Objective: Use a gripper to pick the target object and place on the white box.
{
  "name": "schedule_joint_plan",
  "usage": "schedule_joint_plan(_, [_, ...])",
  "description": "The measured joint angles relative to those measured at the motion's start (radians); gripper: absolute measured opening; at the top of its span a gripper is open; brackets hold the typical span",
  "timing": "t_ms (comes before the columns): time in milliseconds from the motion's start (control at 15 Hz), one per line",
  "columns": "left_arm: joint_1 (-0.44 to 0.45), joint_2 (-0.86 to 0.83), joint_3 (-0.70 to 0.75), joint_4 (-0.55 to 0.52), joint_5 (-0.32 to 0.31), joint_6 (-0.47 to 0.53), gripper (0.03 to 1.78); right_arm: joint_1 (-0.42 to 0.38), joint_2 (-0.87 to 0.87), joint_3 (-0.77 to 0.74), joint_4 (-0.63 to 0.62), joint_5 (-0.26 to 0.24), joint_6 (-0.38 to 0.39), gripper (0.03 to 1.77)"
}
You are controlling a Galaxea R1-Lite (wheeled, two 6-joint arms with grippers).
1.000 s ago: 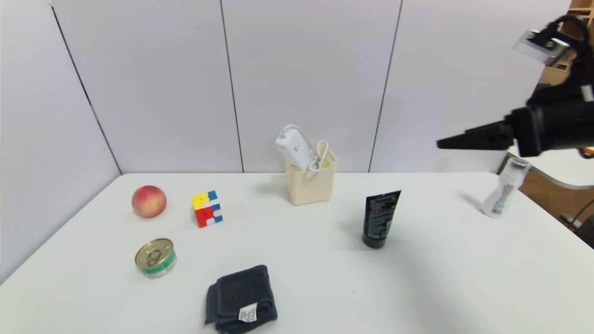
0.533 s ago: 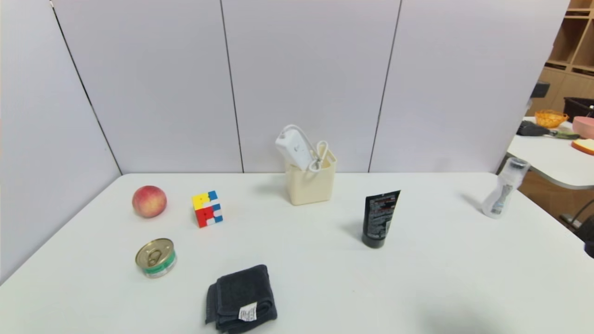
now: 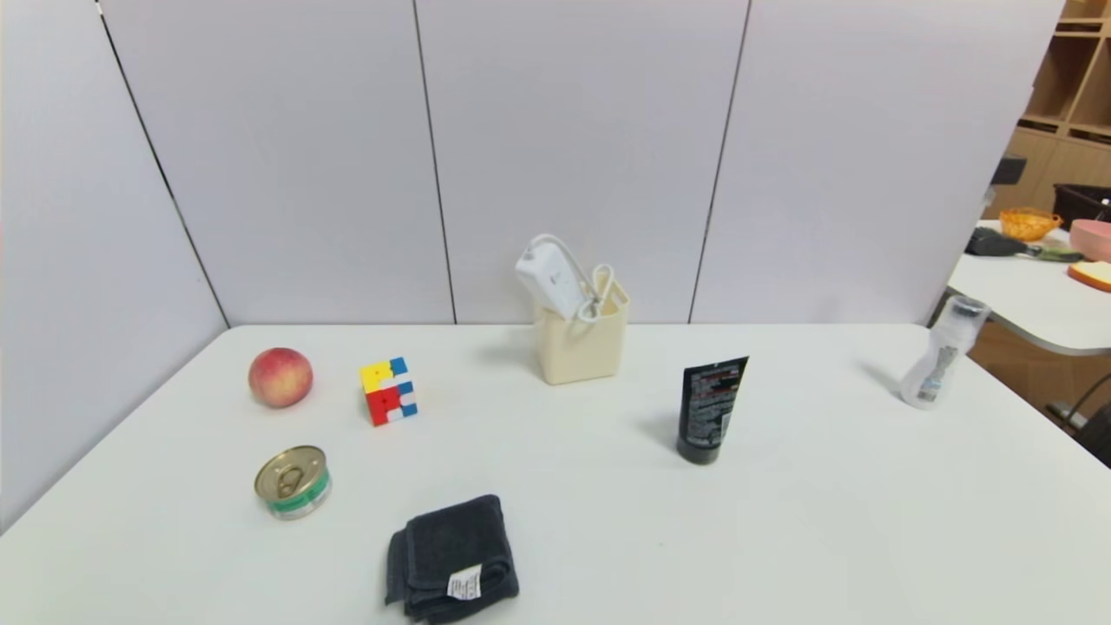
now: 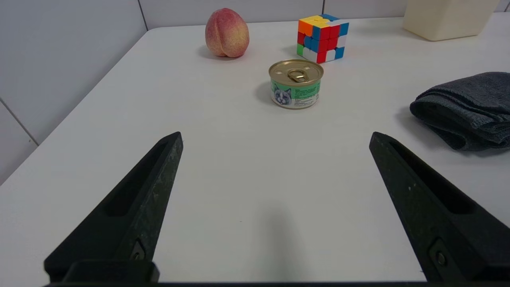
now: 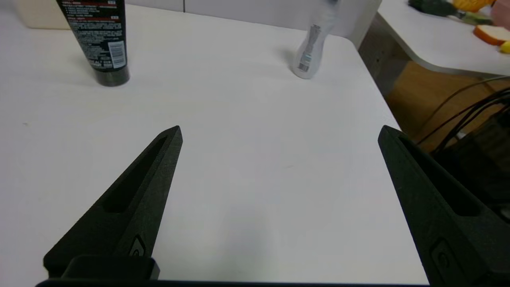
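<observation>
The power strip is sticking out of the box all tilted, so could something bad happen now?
Maybe. The power strip leans in the white box with a good part above the rim, so a bump might tip it out, or topple the box. Its cord loops over the rim and could snag on something passing close. Both hands are pulled back and open, the right hand near the black tube and the left hand near the can.

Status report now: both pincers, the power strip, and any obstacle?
Left pincer open, empty. Right pincer open, empty, over table edge. Power strip sits tilted in white box, cord over rim. No obstacle.
</observation>
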Motion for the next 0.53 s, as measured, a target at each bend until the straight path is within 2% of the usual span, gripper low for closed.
schedule_joint_plan(67, [0.000, 0.000, 0.000, 0.000, 0.000, 0.000, 1.69, 0.020, -0.025, 0.026, -0.014, -0.020, -0.003, 1.69])
schedule_joint_plan(200, [0.000, 0.000, 0.000, 0.000, 0.000, 0.000, 1.69, 0.037, -0.088, 0.105, -0.053, -0.028, -0.032, 1.69])
schedule_joint_plan(333, [0.000, 0.000, 0.000, 0.000, 0.000, 0.000, 1.69, 0.045, -0.157, 0.187, -0.101, -0.027, -0.074, 1.69])
schedule_joint_plan(533, [0.000, 0.000, 0.000, 0.000, 0.000, 0.000, 1.69, 0.050, -0.253, 0.293, -0.133, -0.006, -0.089, 1.69])
